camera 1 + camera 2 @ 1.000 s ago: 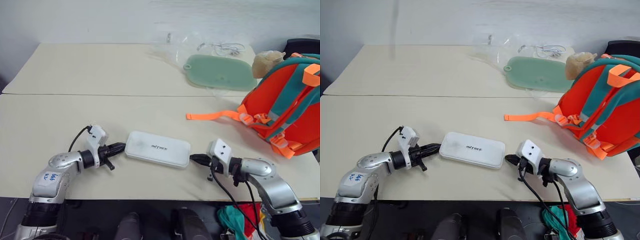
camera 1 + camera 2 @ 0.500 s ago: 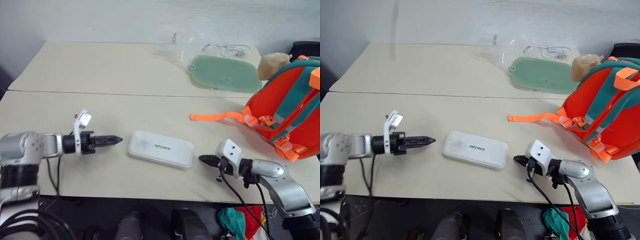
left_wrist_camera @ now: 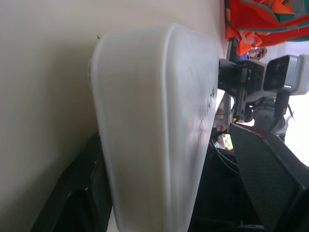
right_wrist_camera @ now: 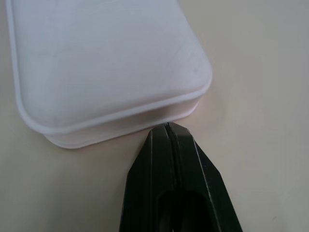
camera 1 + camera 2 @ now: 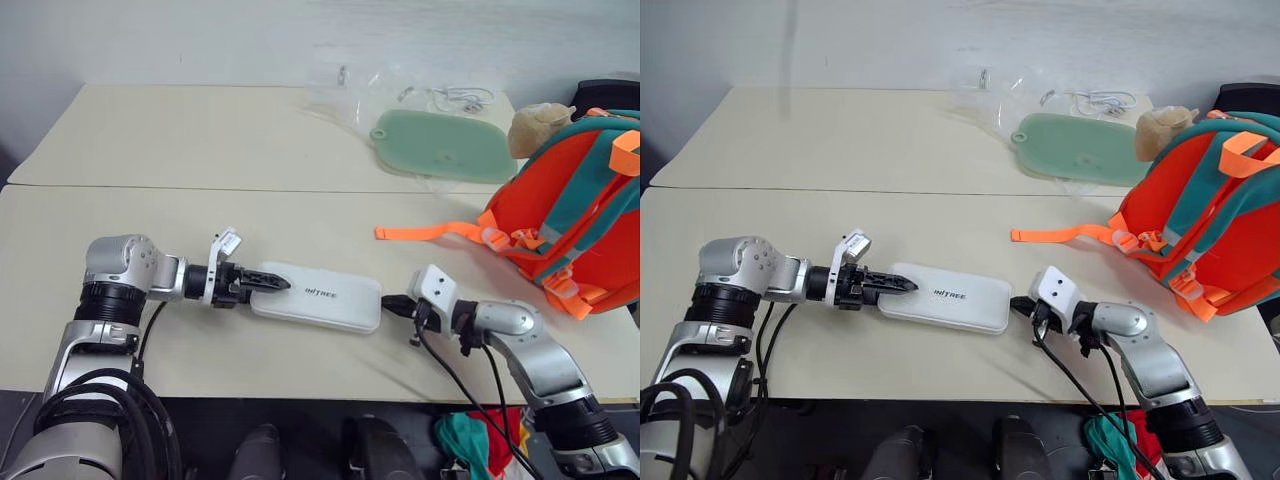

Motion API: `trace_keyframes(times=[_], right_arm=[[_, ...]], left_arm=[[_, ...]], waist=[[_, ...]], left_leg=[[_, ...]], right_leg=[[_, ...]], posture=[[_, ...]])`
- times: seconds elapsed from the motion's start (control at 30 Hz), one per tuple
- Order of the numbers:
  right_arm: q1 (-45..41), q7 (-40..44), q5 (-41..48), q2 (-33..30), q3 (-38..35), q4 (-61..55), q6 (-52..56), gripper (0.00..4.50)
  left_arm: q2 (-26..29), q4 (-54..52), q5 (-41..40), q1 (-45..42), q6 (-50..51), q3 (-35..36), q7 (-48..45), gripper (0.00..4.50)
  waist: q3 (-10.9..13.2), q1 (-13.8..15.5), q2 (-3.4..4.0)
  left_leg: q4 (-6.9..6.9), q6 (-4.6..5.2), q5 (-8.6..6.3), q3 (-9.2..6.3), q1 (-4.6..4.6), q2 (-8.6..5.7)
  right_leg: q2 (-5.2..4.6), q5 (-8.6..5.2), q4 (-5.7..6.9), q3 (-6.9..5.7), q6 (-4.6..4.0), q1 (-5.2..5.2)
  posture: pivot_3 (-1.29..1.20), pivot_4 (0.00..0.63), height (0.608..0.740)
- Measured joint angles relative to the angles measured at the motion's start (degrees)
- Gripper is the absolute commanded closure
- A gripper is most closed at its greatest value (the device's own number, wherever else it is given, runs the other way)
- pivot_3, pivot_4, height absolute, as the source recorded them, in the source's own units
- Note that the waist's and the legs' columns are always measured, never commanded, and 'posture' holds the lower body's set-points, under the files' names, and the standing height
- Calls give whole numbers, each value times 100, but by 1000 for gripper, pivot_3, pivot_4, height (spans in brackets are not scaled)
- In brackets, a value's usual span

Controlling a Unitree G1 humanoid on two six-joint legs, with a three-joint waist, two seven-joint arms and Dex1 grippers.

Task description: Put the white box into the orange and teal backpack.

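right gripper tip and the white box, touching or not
Touching: in the right wrist view the shut right gripper presses its tip against the end wall of the white box, with no gap between them.

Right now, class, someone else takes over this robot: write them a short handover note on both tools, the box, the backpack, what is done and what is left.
Left tool: open, fingers straddling the left end of the white box, one above it and one low by its end wall; not closed on it.
Right tool: shut, tip at the box's right end, holding nothing.
Box: lying flat on the near table, between the two tools.
Backpack: standing at the table's far right, apart from the box; whether it is unzipped cannot be seen.
Done: both tools brought to the box ends.
Left: grip the box, lift it, carry it right, put it into the backpack.
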Motion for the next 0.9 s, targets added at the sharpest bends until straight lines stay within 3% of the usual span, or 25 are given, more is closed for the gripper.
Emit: trace_keyframes(times=[0.03,0.13,0.23,0.3,0.33,0.57,0.67,0.77,0.9], right_arm=[[-17,6,-8,14,12,46,-62,4500],[-45,37,-12,21,31,146,-203,4500],[-52,58,-12,20,28,189,-257,4500],[-51,62,-12,16,25,210,-276,4500],[-43,59,-12,14,25,218,-303,4500],[789,46,291,-70,-500,-105,-593,4500],[1805,-92,1088,140,-1478,-683,-552,3909],[2849,-309,1827,300,-2552,-1450,-458,2921],[3980,-733,2324,696,-3849,-2031,-547,1556]], left_arm=[[-12,0,-47,0,23,-63,-20,856],[-68,-9,-115,28,52,-166,-35,1437],[-114,-3,-150,85,79,-83,-24,2379],[-135,-4,-226,86,102,95,-41,2667],[-161,-7,-285,87,104,247,-31,3023],[-80,-734,-647,862,87,860,192,3184],[72,-1728,-789,1551,-229,1296,211,3184],[112,-2625,-723,2370,-1426,1649,-10,3184],[448,-3525,-568,3499,-3018,1773,-998,3184]], waist=[[0,-4,0],[0,-11,0],[0,-10,-1],[-1,-5,-2],[-1,-4,-2],[-1,3,-3],[-1,13,-2],[0,16,1],[0,-8,1]], left_leg=[[1,0,0,0,1,1],[1,0,0,0,2,2],[2,0,0,0,0,3],[4,0,0,0,2,2],[7,0,0,-1,1,2],[-4,0,0,-4,-4,1],[-16,0,-1,-7,-3,2],[-21,-1,-2,-8,3,2],[-36,-9,-8,-6,13,6]], right_leg=[[0,0,1,1,0,0],[2,0,2,2,0,0],[2,0,3,2,0,-1],[1,0,3,2,0,1],[0,0,4,1,0,2],[-5,0,-2,0,0,0],[-8,0,-8,0,0,1],[-10,0,-12,1,0,6],[-9,-5,-18,4,-8,8]], posture=[[0,150,740],[0,150,740],[0,150,740],[0,150,740],[0,150,740],[0,150,740],[0,150,740],[0,150,740],[0,150,740]])
